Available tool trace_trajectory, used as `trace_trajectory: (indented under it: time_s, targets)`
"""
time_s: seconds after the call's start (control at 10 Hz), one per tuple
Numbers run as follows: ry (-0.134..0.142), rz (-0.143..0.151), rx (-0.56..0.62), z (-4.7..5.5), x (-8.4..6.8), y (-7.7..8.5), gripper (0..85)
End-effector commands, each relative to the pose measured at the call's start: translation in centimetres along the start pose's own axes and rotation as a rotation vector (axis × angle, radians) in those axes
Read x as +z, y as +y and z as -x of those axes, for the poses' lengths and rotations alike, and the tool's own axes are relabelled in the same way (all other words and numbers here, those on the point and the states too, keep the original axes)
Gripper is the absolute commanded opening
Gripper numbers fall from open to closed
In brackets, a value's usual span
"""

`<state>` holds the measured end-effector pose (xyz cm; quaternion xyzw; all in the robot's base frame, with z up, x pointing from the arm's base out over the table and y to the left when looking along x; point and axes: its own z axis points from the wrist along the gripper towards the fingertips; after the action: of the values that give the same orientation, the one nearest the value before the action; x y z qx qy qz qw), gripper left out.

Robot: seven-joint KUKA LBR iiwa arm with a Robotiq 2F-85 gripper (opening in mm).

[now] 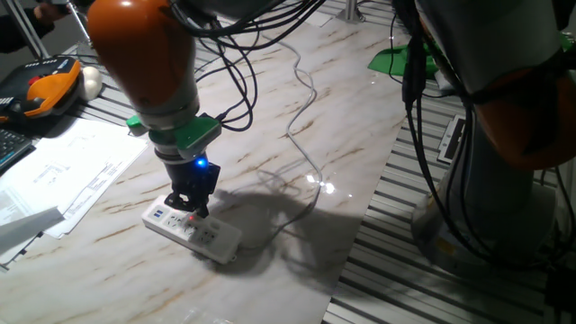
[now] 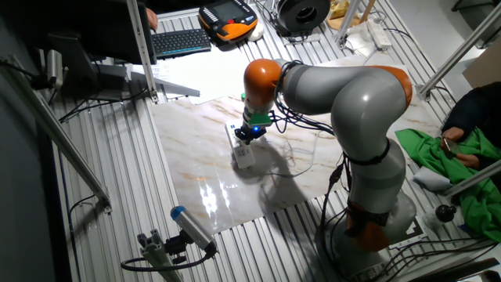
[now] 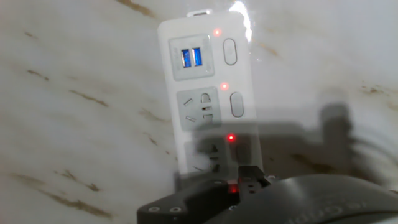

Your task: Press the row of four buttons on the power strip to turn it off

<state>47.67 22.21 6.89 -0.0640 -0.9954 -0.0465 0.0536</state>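
The white power strip [image 1: 193, 230] lies on the marble tabletop, also seen small in the other fixed view [image 2: 243, 151]. In the hand view the power strip [image 3: 199, 93] runs top to bottom, with blue USB ports at its far end. The row of four buttons [image 3: 236, 104] runs along its right edge. Two pale rocker buttons show fully, and small red lights glow beside them. My gripper [image 3: 249, 175] is over the third button, its fingertips [image 3: 249, 180] together as one dark tip with no gap. The gripper [image 1: 194, 209] points straight down at the strip.
The strip's thin cable [image 1: 301, 135] loops away across the marble. Papers [image 1: 63, 175] and an orange teach pendant [image 1: 40, 90] lie at the left. The slab's edge [image 1: 360, 225] meets a ribbed metal bench. A green cloth [image 1: 400, 61] lies far right.
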Motion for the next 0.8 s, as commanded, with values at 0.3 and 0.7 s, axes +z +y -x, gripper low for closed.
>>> trace_trajectory:
  time_s: [0.3, 0.7]
  targets:
    - [-0.004, -0.017, -0.007, 1.5, 0.2, 0.9, 0.0]
    - [-0.007, -0.011, -0.036, 2.1, 1.0, -0.2, 0.0]
